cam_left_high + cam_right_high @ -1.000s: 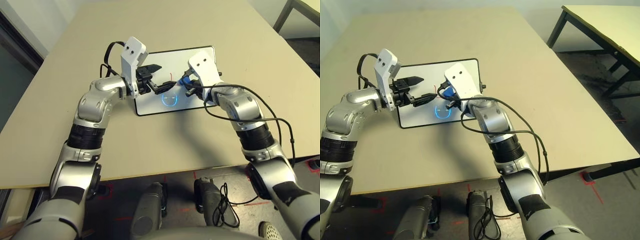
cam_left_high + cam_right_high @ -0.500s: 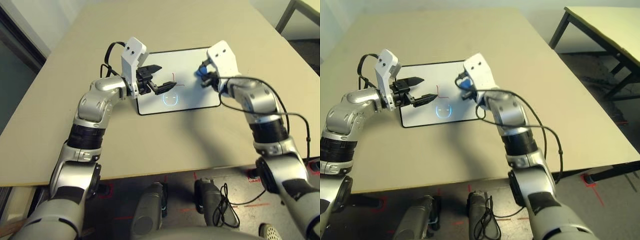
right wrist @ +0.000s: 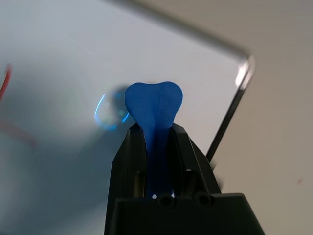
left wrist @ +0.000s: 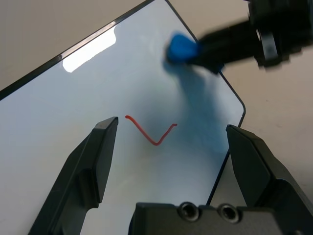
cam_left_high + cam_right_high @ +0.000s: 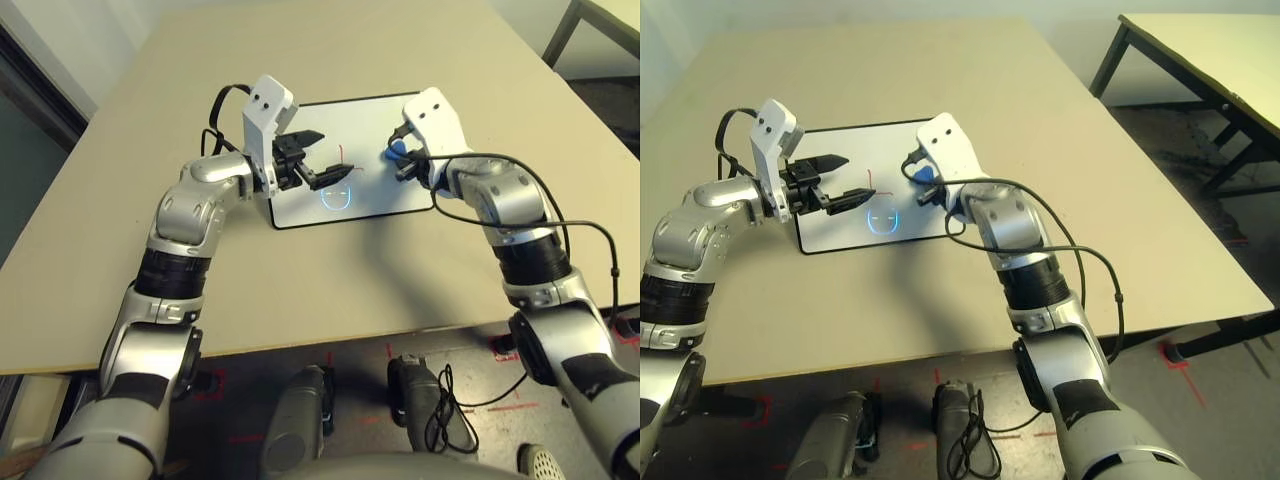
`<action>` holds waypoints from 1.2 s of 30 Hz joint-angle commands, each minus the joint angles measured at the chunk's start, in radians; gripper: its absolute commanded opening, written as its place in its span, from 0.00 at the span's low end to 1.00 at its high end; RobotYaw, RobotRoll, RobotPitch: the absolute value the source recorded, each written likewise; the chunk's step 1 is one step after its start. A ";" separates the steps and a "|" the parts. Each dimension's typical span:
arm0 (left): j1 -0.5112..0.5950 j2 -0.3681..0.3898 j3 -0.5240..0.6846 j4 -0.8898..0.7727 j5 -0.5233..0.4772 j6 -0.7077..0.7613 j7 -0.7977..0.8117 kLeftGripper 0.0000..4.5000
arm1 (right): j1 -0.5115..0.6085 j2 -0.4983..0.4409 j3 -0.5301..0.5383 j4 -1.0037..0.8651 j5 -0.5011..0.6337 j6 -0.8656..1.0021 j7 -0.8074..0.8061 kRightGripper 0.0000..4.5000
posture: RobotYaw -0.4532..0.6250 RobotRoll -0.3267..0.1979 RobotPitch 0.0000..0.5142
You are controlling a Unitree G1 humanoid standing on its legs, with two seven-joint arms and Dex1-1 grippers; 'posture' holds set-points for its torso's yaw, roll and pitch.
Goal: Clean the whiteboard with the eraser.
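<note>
The whiteboard (image 5: pixel 366 124) lies flat on the tan table, with a small red V-shaped mark (image 5: pixel 343 170) near its middle and a bluish ring (image 5: pixel 336 197) below that. My right gripper (image 5: pixel 399 160) is shut on the blue eraser (image 5: pixel 396 151) over the board's right part, and the eraser (image 3: pixel 154 108) sticks out past the fingertips toward the white surface. My left gripper (image 5: pixel 334 153) hovers open over the board's left half. Its fingers (image 4: pixel 100 152) straddle the red mark (image 4: pixel 152 135) with nothing between them. The eraser (image 4: pixel 183 48) lies beyond that mark.
The tan table (image 5: pixel 400 290) has bare room on all sides of the board. Its front edge is close to my body. A second table (image 5: pixel 1210 50) stands off to the far right. A black cable (image 5: pixel 560 235) loops along my right forearm.
My right gripper carried the eraser from the board's middle out to its right part, then a little back toward the left. The left arm has stayed put.
</note>
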 commanded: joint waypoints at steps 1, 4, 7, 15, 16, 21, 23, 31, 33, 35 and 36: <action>0.013 0.003 -0.008 -0.009 0.000 0.007 -0.001 1.00 | 0.028 0.016 0.016 0.002 0.004 0.001 0.011 0.13 | 0.45 0.62 0.35; 0.015 0.005 -0.006 -0.013 -0.001 0.010 0.001 1.00 | 0.108 0.020 0.069 -0.086 0.007 0.072 0.036 0.13 | 0.45 0.62 0.35; 0.017 0.007 -0.004 -0.016 -0.001 0.012 0.001 1.00 | 0.193 0.015 0.115 -0.195 0.008 0.145 0.050 0.13 | 0.45 0.62 0.35; 0.014 0.002 -0.009 -0.011 0.001 0.009 0.001 1.00 | 0.254 0.003 0.154 -0.309 0.009 0.234 0.062 0.13 | 0.44 0.62 0.34; 0.011 0.000 -0.010 -0.009 0.001 0.009 0.000 1.00 | 0.229 0.003 0.140 -0.284 0.006 0.217 0.057 0.13 | 0.44 0.62 0.34; 0.009 -0.002 -0.010 -0.006 0.002 0.007 0.000 1.00 | 0.120 0.006 0.075 -0.163 0.000 0.122 0.028 0.13 | 0.44 0.62 0.34; 0.012 -0.002 -0.010 -0.009 0.001 0.008 0.000 1.00 | 0.092 0.007 0.056 -0.128 -0.001 0.094 0.020 0.13 | 0.44 0.62 0.34; 0.033 0.057 -0.016 -0.012 0.019 0.013 -0.027 1.00 | 0.143 0.073 0.118 -0.181 0.007 0.119 0.030 0.13 | 0.44 0.62 0.34; 0.040 0.084 -0.020 -0.010 0.023 0.014 -0.042 1.00 | 0.181 0.085 0.155 -0.224 0.009 0.147 0.041 0.13 | 0.44 0.62 0.35; 0.045 0.103 -0.022 -0.008 0.021 0.018 -0.052 1.00 | 0.214 0.090 0.190 -0.258 0.009 0.168 0.052 0.13 | 0.44 0.62 0.35; 0.046 0.110 -0.022 -0.007 0.021 0.019 -0.055 1.00 | 0.224 0.090 0.202 -0.269 0.009 0.174 0.058 0.13 | 0.45 0.62 0.35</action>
